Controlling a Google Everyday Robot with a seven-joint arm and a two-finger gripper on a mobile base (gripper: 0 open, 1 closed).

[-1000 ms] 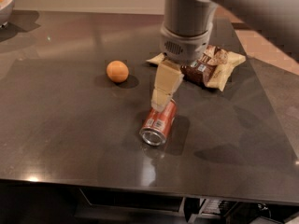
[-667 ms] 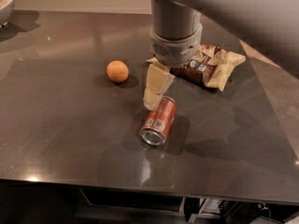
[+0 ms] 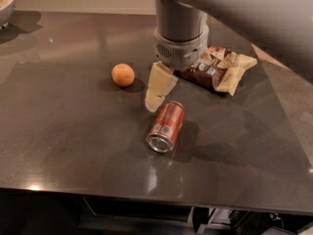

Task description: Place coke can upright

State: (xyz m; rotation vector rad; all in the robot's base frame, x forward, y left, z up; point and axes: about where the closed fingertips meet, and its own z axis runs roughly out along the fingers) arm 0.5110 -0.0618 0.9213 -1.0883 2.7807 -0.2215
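Camera view, and here is the picture: the coke can (image 3: 167, 125) lies on its side near the middle of the dark table (image 3: 68, 136). Its silver end is turned toward the camera and the front edge, and its other end points back and a little to the right. It is not upright. Its long side rests flat on the tabletop, with a faint reflection on the glossy surface below it.

The gripper (image 3: 152, 101) hangs from the thick grey arm (image 3: 181, 28), cream-coloured and angled down and to the left. Its tip is just beside the can's far end, on the left side. Touching or just clear of it — hard to call from this angle. Whether the gripper is spread or pressed together I cannot tell, because its pale parts overlap into one wedge. The can is not in its grasp and lies free on the table.

Left of the gripper sits the orange (image 3: 122, 75), near it but apart. Behind and to the right, partly under the arm, lies the brown-and-cream chip bag (image 3: 221, 71), flat on the table. In the top-left corner a bowl (image 3: 6, 11) holds orange fruit, well apart from everything else.
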